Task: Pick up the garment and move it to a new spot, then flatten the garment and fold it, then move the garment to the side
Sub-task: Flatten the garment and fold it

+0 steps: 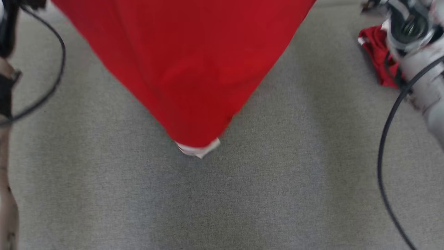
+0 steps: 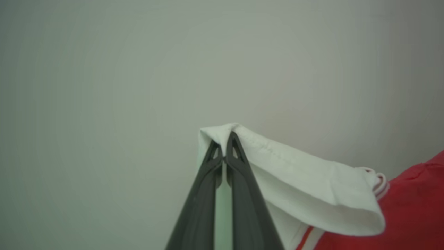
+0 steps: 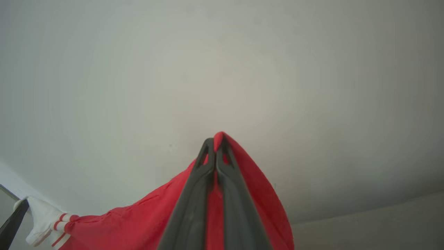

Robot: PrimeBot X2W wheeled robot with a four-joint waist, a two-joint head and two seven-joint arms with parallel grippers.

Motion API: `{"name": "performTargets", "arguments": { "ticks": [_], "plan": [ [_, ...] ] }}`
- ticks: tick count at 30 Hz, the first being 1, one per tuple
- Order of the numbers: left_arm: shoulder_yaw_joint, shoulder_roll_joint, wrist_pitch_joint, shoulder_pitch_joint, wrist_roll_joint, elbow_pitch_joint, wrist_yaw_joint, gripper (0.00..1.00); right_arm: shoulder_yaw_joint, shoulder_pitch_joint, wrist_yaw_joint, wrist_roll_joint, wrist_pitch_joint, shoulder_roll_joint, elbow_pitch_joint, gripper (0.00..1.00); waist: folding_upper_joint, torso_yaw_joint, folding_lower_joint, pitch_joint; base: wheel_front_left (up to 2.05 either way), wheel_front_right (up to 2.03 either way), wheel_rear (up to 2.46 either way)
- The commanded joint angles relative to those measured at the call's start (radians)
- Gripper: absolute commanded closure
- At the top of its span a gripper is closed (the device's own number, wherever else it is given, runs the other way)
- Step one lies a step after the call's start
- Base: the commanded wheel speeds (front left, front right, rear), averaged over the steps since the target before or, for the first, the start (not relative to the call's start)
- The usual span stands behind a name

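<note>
Both raised, seemingly high: left claw (image 2: 224,147) pinches garment (image 1: 187,69) white trim, right claw (image 3: 215,147) pinches red edge.

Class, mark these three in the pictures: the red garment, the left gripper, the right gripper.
red garment (image 1: 194,69): head view, middle of the hanging cloth.
left gripper (image 2: 224,144): left wrist view, midway between its fingertips, on white fabric.
right gripper (image 3: 215,144): right wrist view, midway between its fingertips, on red fabric.
</note>
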Motion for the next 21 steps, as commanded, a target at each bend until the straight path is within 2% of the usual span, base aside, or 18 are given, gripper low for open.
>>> {"name": "performTargets", "arguments": {
  "ticks": [1, 11, 21],
  "plan": [
    [-0.003, 0.007, -0.007, -0.040, 0.002, 0.026, 0.001, 1.00, -0.006, -0.042, -0.001, 0.012, 0.006, 0.007, 0.019, 1.00, -0.0002, -0.013, -0.0004, 0.082, 0.00, 0.00, 0.00],
    [-0.040, -0.009, -0.019, -0.375, 0.028, 0.192, 0.009, 1.00, -0.003, -0.338, -0.001, -0.014, -0.004, 0.059, 0.199, 1.00, -0.0002, -0.020, -0.0004, 0.109, 0.00, 0.00, 0.00],
    [-0.084, -0.037, -0.069, -0.565, 0.059, 0.270, 0.029, 1.00, 0.034, -0.473, -0.001, -0.055, -0.045, 0.065, 0.289, 1.00, -0.0002, -0.017, -0.0004, 0.123, 0.00, 0.00, 0.00]
  ]
}}
